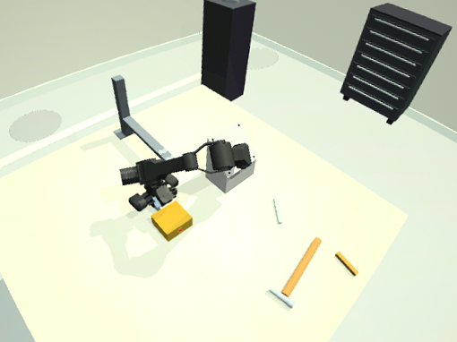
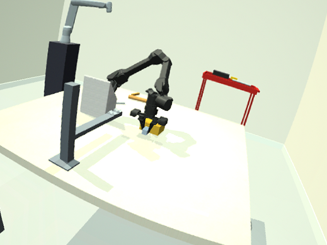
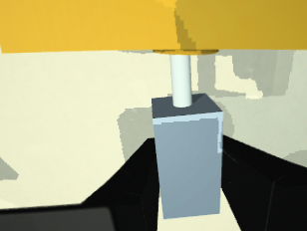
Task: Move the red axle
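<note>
Pin up against the yellow beam (image 1: 171,219) (image 2: 157,129) (image 3: 90,25), fingers (image 2: 141,124) pinching its block.
Top: red axle (image 1: 180,229) is still in the beam, just a bit showing on one side; exterior: grey bracket (image 1: 146,137) (image 2: 69,120) stands apart from the beam; wrist: blue-grey block (image 1: 157,203) (image 2: 145,130) (image 3: 188,166) clamped, white pin (image 3: 181,80) pointing at the beam.

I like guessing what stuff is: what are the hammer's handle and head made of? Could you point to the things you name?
The hammer's handle (image 1: 302,268) looks like smooth wood, maybe painted, being plain orange. Its head (image 1: 282,297) looks like metal: it's silvery gray. Plastic is possible for either.
</note>
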